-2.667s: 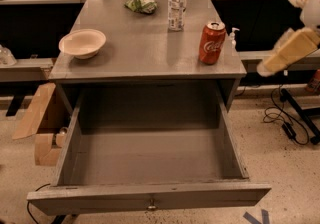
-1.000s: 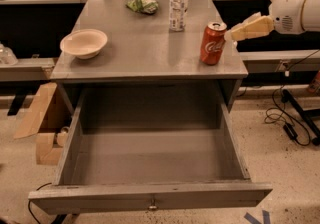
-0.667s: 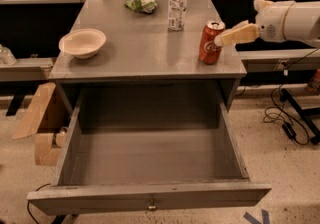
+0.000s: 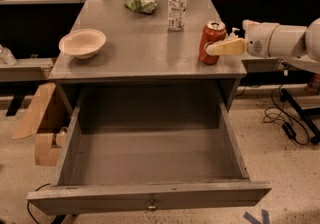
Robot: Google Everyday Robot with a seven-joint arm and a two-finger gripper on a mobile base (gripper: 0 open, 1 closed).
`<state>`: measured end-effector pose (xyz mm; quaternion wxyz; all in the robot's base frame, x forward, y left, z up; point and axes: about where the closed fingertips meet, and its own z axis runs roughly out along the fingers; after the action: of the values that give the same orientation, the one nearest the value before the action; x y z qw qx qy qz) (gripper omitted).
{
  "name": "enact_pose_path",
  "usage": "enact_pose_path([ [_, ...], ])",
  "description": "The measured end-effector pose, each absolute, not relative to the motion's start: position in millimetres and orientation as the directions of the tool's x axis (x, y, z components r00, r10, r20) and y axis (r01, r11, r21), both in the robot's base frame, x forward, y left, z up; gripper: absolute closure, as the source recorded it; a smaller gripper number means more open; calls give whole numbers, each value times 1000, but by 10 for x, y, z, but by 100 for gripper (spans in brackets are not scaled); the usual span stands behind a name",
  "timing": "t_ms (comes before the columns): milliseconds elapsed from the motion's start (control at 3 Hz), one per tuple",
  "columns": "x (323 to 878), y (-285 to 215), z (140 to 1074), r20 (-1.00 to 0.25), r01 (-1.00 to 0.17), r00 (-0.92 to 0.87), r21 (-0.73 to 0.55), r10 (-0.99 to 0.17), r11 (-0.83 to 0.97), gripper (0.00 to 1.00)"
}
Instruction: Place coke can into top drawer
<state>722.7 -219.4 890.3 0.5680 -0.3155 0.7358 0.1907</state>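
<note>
The coke can (image 4: 212, 34), red with a silver top, stands upright on the cabinet top near its right front corner. My gripper (image 4: 214, 46) reaches in from the right on a white arm and is open around the can. One beige finger (image 4: 226, 47) lies across the can's near side and the other is hidden behind it. The can still stands on the cabinet top. The top drawer (image 4: 150, 199) is pulled fully out below, grey and empty, with a small metal knob at the centre of its front panel.
On the cabinet top (image 4: 135, 53) are a clear water bottle (image 4: 177, 1) behind the can, a crumpled green bag (image 4: 141, 3) at the back and a white bowl (image 4: 82, 43) at the left. A cardboard box (image 4: 40, 118) and cables (image 4: 285, 118) lie on the floor.
My gripper has moved left from beside the cabinet until its fingers reach around the can. The can, bottle, bowl and drawer have not moved.
</note>
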Motion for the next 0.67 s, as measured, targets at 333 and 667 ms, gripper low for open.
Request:
enact_pose_path([
  [333,7253,-2018,8759,-969,-708,-163,-18,-188,706,0],
  [667,7214,-1792,8757,-977,-746,-147,8,-153,666,0],
])
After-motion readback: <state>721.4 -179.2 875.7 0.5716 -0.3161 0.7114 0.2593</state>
